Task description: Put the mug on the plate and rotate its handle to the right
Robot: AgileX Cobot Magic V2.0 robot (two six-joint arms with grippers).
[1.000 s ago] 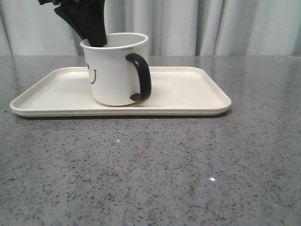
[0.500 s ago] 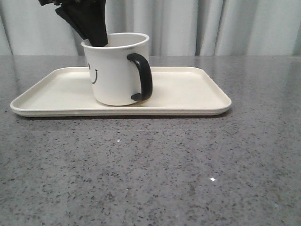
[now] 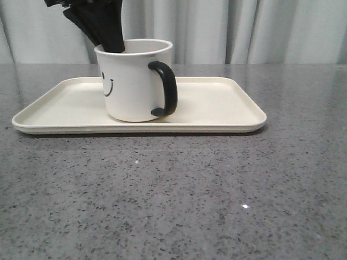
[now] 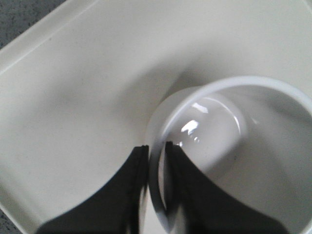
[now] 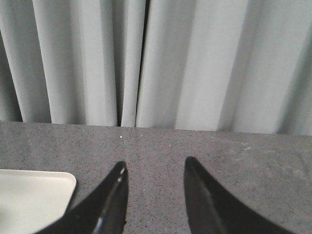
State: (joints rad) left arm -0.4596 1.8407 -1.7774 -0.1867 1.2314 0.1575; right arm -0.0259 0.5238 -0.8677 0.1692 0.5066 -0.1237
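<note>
Top of the front view cuts off the left arm, so only the dark left gripper [image 3: 108, 40] shows, dipping at the mug [image 3: 135, 81] rim in the upper left of the frame. The smiley on the mug's side is half turned away; just one eye and part of the grin are visible. In the left wrist view the left gripper [image 4: 156, 148] pinches the thin white rim, one finger [image 4: 134, 185] outside the wall, the other inside, tips nearly together. The mug sits on the plate [image 3: 217, 103], left of centre, with its glossy black handle [image 3: 165, 89] a C-loop pointing right and a little toward the camera. The plate is matte cream, rounded corners, low rim, on a speckled grey table [image 3: 179, 195]. The right gripper [image 5: 153, 170] is out over that table before pale pleated curtains [image 5: 195, 63], fingers spread with nothing between them, and a plate corner [image 5: 39, 195] at lower left.
</note>
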